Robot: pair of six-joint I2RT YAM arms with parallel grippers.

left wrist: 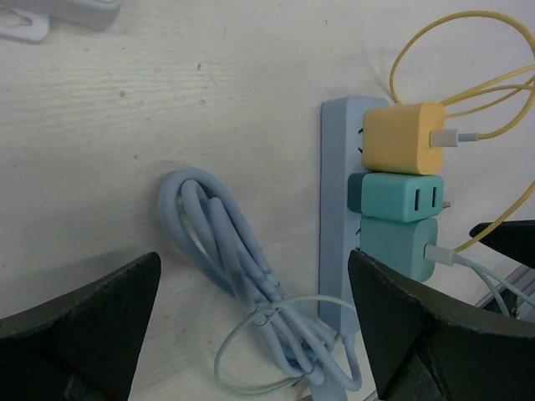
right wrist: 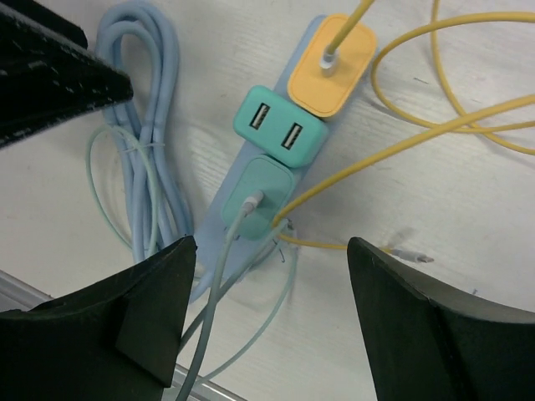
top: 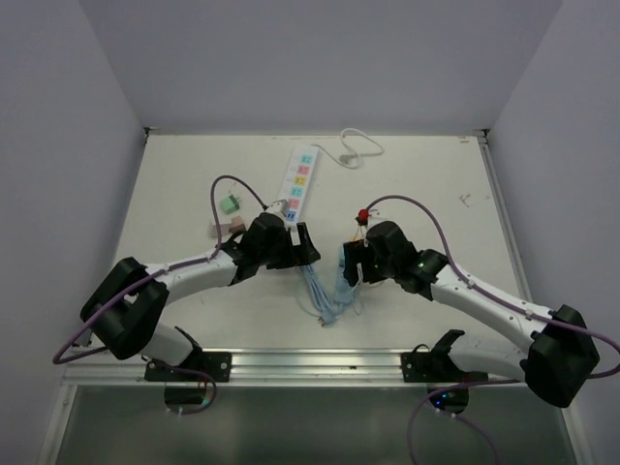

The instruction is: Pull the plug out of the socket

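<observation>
While the left end effector [left wrist: 251, 334] and the right end effector [right wrist: 272, 322] both hang wide open and empty over the white desk [left wrist: 167, 109], the pale blue plastic power strip [left wrist: 334, 167] lies just ahead of each. It carries a yellow cube charger [left wrist: 401, 138], a teal two-port adapter [left wrist: 397, 198] and a mint-green charger [left wrist: 399, 246]. One should probably pin the strip flat. The other should close squarely on one plug's sides and pull straight out, avoiding the yellow cable [right wrist: 347, 29].
</observation>
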